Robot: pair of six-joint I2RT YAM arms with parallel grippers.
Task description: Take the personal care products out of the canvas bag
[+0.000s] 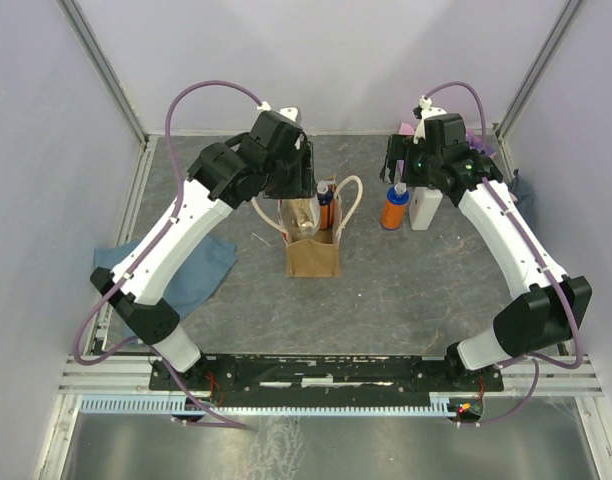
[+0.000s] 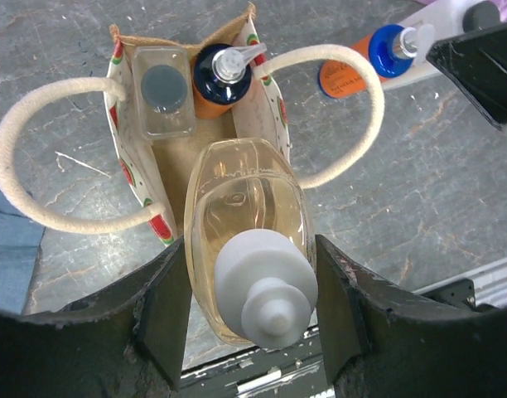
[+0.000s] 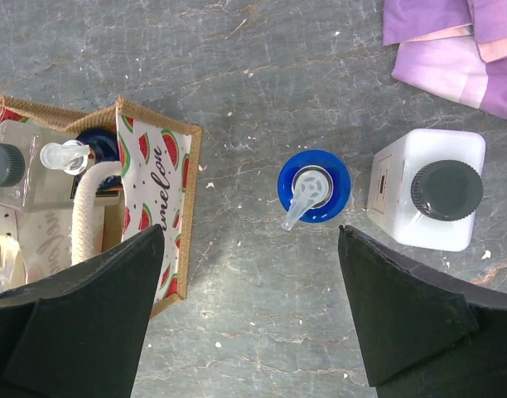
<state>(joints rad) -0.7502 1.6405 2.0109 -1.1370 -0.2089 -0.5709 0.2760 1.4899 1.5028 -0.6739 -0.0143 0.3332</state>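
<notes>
The canvas bag (image 1: 313, 255) stands mid-table with cream handles and a watermelon lining (image 2: 121, 157). My left gripper (image 2: 249, 278) is shut on a clear amber bottle with a white cap (image 2: 247, 215) and holds it over the bag's near end (image 1: 299, 215). Inside the bag stand a grey-capped clear bottle (image 2: 163, 87) and an orange bottle with a dark cap (image 2: 226, 75). An orange bottle with a blue cap (image 3: 313, 186) and a white bottle with a dark cap (image 3: 432, 195) stand on the table right of the bag. My right gripper (image 3: 249, 249) is open and empty above them (image 1: 408, 180).
A blue cloth (image 1: 191, 270) lies left of the bag under the left arm. A purple-pink cloth (image 3: 452, 41) lies at the far right by the white bottle. Enclosure walls and a metal frame rail (image 1: 136, 200) bound the table.
</notes>
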